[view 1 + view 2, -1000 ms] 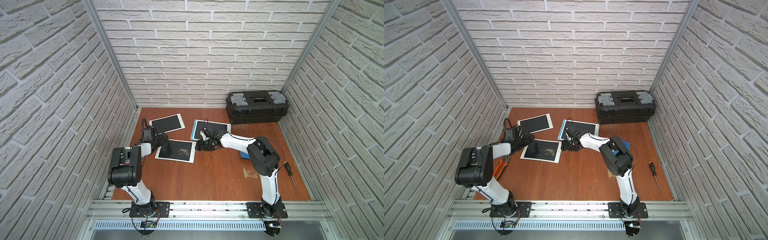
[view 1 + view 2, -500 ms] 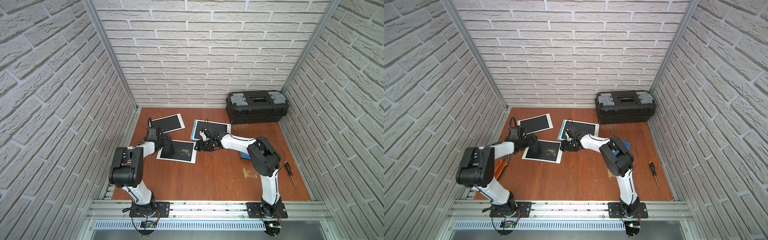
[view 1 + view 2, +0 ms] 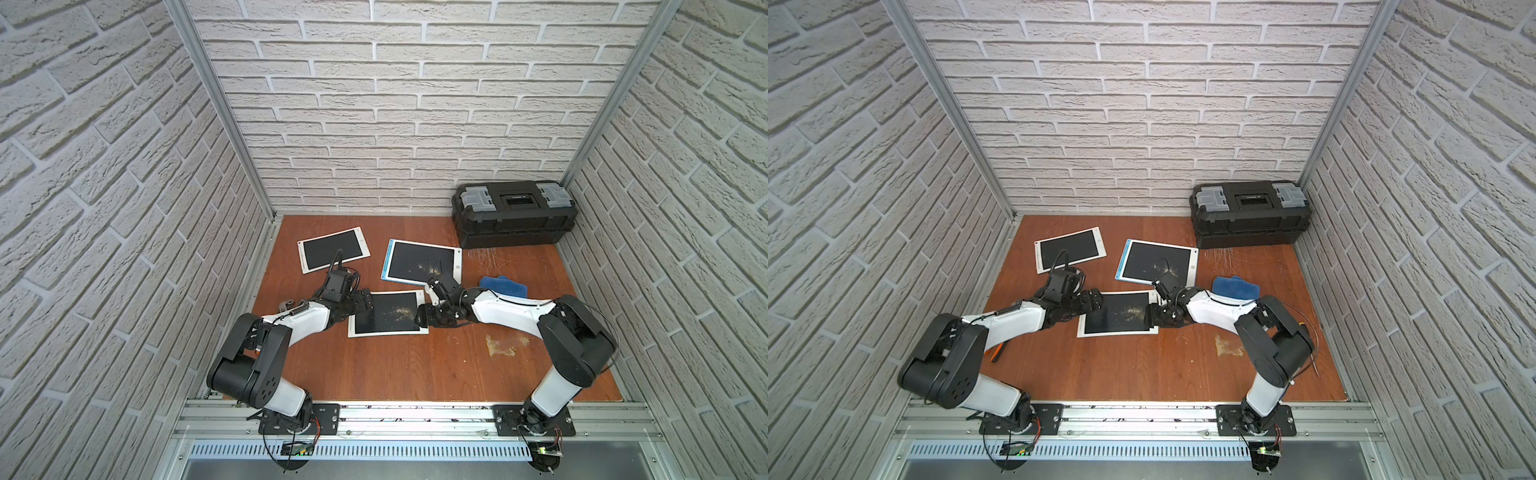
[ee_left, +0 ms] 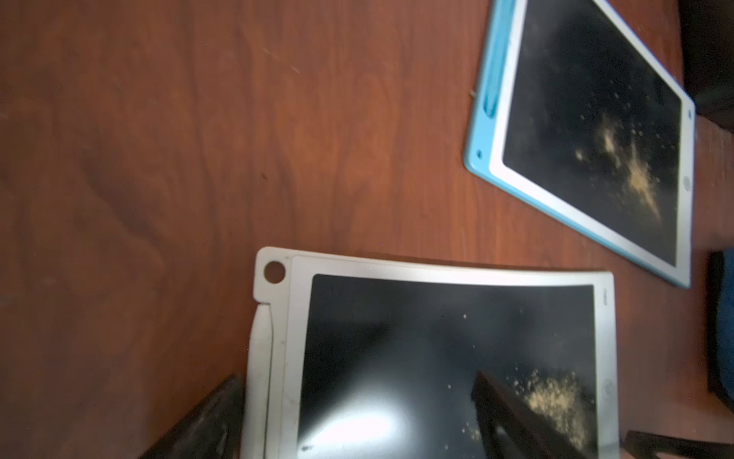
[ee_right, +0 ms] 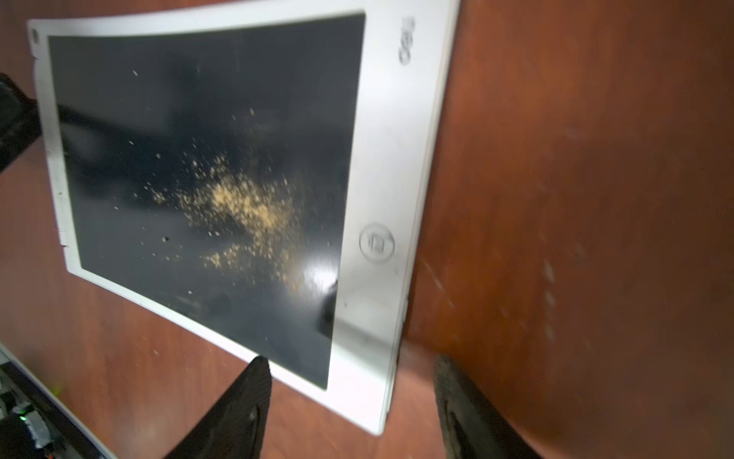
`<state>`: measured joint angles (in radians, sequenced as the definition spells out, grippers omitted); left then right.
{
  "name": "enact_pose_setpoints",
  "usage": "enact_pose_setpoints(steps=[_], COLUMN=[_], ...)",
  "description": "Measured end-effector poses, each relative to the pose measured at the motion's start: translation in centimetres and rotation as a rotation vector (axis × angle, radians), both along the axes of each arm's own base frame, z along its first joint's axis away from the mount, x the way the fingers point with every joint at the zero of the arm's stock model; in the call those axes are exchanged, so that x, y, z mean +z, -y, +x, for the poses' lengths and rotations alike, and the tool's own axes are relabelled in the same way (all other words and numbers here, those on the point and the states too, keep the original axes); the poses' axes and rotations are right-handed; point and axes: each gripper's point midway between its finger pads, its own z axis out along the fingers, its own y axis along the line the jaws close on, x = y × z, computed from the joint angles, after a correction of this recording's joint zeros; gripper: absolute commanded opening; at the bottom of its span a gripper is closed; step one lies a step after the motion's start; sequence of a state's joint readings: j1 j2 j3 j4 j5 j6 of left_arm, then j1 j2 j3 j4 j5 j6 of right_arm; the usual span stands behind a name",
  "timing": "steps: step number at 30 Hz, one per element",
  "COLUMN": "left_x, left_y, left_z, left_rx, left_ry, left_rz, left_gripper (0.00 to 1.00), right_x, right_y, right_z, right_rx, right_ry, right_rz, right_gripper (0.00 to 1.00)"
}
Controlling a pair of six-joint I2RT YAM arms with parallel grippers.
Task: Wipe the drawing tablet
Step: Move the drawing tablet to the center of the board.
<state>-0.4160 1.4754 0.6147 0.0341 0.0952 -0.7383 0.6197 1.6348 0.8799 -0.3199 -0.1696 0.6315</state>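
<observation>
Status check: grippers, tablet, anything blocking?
Left gripper open at one end of the white drawing tablet, right gripper open at the other. Tan crumbs on screen. Blue cloth unheld beside right arm. No obstacle seen.

The bench is reddish wood-grain, smooth with a dull sheen. The drawing tablet has a matt white plastic frame and a glossy black screen dusted with tan powder. The blue-edged tablet looks the same. The cloth is soft blue fabric; the toolbox matt black plastic.
</observation>
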Motion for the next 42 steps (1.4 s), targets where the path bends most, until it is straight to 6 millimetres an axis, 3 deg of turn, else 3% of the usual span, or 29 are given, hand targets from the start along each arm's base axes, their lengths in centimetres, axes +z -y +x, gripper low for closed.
enact_pose_setpoints(steps=[7,11,17,30,37,42], left_x=[0.1,0.1,0.0,-0.1,0.2,0.0], left_y=[3.1,3.5,3.4,2.4,2.7,3.4], left_z=[-2.8,-3.2,-3.2,-5.6,-5.6,-5.0], left_rx=[-0.074,-0.077,-0.071,-0.088,-0.103,-0.121], left_ry=[0.01,0.014,0.019,0.039,0.064,0.069], left_rz=[-0.02,-0.015,-0.013,-0.051,-0.108,-0.146], left_gripper=[0.92,0.93,0.93,0.94,0.93,0.93], right_x=[1.1,0.9,0.4,0.2,0.3,0.3], right_y=[4.5,6.0,7.3,4.9,2.4,1.8], right_z=[-4.3,-4.8,-3.8,1.3,2.2,1.7], right_rx=[-0.029,-0.047,-0.081,-0.081,-0.041,-0.034], right_ry=[0.039,0.052,0.053,0.015,-0.003,0.011], right_rz=[-0.038,-0.074,-0.101,0.039,0.155,0.208], right_gripper=[0.71,0.72,0.79,0.78,0.76,0.76])
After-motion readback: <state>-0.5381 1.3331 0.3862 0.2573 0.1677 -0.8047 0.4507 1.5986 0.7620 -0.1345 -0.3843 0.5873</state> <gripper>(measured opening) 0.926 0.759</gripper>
